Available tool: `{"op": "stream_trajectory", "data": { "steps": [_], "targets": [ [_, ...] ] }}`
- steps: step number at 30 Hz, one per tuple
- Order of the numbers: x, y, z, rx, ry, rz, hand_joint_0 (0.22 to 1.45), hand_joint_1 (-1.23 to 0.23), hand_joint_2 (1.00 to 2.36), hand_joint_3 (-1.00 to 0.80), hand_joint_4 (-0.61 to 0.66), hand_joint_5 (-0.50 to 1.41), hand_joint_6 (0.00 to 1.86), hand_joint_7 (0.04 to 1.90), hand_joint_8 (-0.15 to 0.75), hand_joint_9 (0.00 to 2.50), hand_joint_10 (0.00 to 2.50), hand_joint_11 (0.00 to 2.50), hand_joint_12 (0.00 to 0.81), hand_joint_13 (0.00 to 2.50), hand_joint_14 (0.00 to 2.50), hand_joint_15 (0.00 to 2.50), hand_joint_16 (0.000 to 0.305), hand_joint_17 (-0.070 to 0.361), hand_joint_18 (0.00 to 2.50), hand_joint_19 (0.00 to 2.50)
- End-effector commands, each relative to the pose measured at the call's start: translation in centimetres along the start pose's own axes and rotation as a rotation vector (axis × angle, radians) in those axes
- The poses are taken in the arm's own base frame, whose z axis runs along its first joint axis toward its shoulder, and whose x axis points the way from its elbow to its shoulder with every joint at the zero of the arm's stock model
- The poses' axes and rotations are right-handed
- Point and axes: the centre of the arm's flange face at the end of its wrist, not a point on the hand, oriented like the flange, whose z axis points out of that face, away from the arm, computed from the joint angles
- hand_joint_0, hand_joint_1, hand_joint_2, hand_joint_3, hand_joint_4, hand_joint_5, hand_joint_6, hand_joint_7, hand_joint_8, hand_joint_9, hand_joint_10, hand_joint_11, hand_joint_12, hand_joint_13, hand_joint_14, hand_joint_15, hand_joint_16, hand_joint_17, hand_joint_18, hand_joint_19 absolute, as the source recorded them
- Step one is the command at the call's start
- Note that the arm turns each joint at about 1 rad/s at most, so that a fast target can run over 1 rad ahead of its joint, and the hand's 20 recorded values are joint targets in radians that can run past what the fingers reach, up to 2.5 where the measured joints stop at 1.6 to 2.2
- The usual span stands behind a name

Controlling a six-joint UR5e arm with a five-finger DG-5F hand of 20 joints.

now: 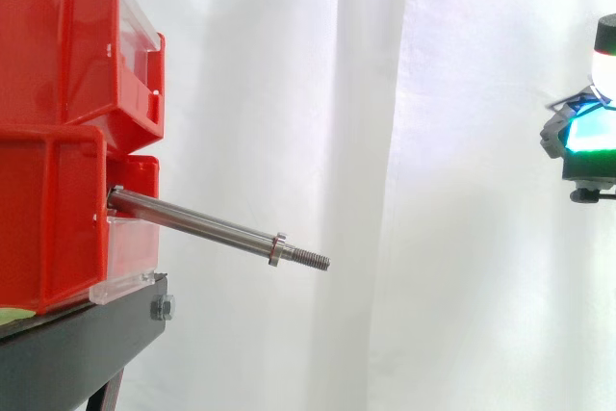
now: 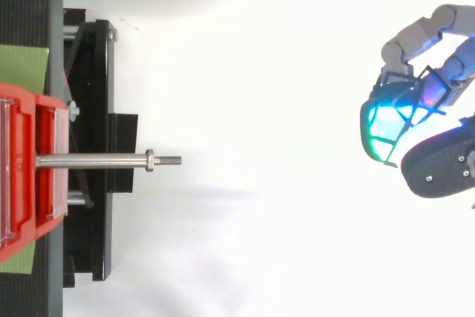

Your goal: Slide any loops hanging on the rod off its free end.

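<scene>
The rod (image 1: 207,228) was a smooth steel bar that came out of the front of the lower red bin (image 1: 48,218) and sloped slightly down toward its free end. Near that end sat a nut (image 1: 277,250), and beyond it a short threaded tip (image 1: 310,258).

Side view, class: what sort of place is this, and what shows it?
Probably a robotics test bench: stacked red plastic bins on a black metal stand, a bare steel rod jutting out, a white curtain behind, a robot hand nearby.
</scene>
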Motion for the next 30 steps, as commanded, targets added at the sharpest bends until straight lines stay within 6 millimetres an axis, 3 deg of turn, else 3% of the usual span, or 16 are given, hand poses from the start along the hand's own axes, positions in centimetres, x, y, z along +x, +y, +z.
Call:
{"op": "stream_trajectory", "data": {
  "steps": [1,9,12,17,23,30],
  "targets": [
    [0.04,0.01,0.01,0.000,0.001,-0.001,0.56,-0.64,1.00,-0.50,0.12,-0.14,0.84,1.12,0.243,0.93,0.01,0.43,0.255,0.82,0.01,0.18,0.037,0.083,0.76,0.47],
    [0.01,0.07,-0.06,-0.002,0.000,0.000,0.59,-0.73,1.01,-0.43,0.10,-0.13,0.84,1.20,0.240,0.93,0.01,0.44,0.249,0.82,0.01,0.18,0.036,0.081,0.78,0.46],
    [-0.08,0.03,-0.07,0.000,-0.001,0.000,0.59,-0.79,1.01,-0.32,0.06,-0.16,0.88,1.16,0.238,0.90,0.01,0.44,0.249,0.82,0.01,0.18,0.036,0.081,0.78,0.46],
    [-0.05,-0.03,0.00,0.002,-0.001,0.000,0.59,-0.80,1.02,-0.29,0.05,-0.17,0.89,1.14,0.239,0.89,0.01,0.44,0.250,0.81,0.01,0.18,0.036,0.081,0.77,0.45],
    [0.04,0.00,0.00,0.001,0.001,-0.003,0.58,-0.73,1.00,-0.48,0.07,-0.13,0.88,1.20,0.236,0.96,0.02,0.45,0.246,0.83,0.01,0.18,0.036,0.080,0.78,0.46],
    [0.04,0.00,0.00,0.001,0.001,-0.003,0.57,-0.62,1.00,-0.50,0.05,-0.11,0.85,1.21,0.199,0.99,0.02,0.39,0.247,0.86,0.01,0.19,0.036,0.081,0.79,0.46]
  ]
}}
